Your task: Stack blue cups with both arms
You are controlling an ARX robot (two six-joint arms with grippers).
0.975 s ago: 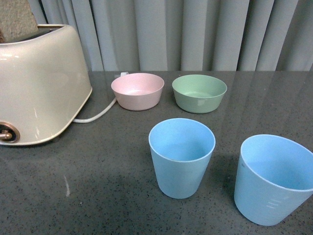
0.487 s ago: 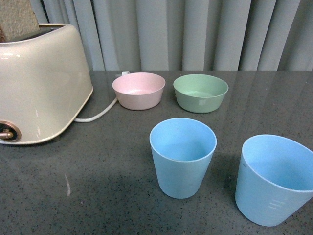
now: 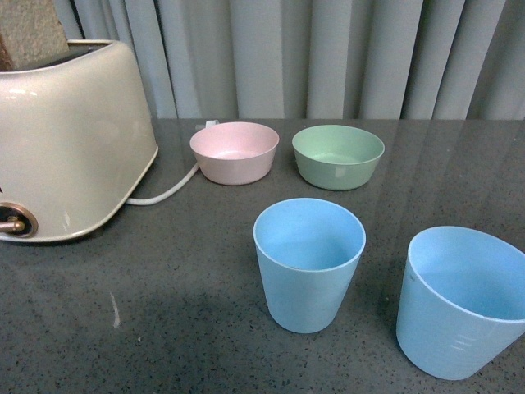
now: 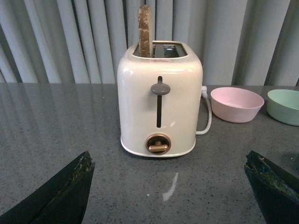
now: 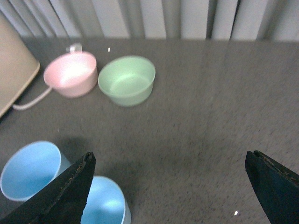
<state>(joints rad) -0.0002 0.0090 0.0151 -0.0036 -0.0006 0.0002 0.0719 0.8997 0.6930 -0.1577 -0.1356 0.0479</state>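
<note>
Two light blue cups stand upright on the dark grey table. One blue cup (image 3: 309, 263) is near the middle front. The other blue cup (image 3: 463, 300), with faint raised lines low on its side, stands at the front right, cut by the picture's edge. No arm shows in the front view. My right gripper (image 5: 170, 161) is open and empty above the table; both cups (image 5: 30, 169) (image 5: 105, 203) show by one of its fingers (image 5: 70, 191). My left gripper (image 4: 170, 161) is open and empty, facing the toaster; no cup shows there.
A cream toaster (image 3: 66, 139) with a slice of bread in it stands at the back left, its white cord (image 3: 164, 193) running behind. A pink bowl (image 3: 235, 152) and a green bowl (image 3: 338, 156) sit side by side at the back. Grey curtains hang behind the table.
Everything in the front view has drifted a few pixels to the right, as if the camera shifted slightly. The cups and bowls keep their places relative to each other.
</note>
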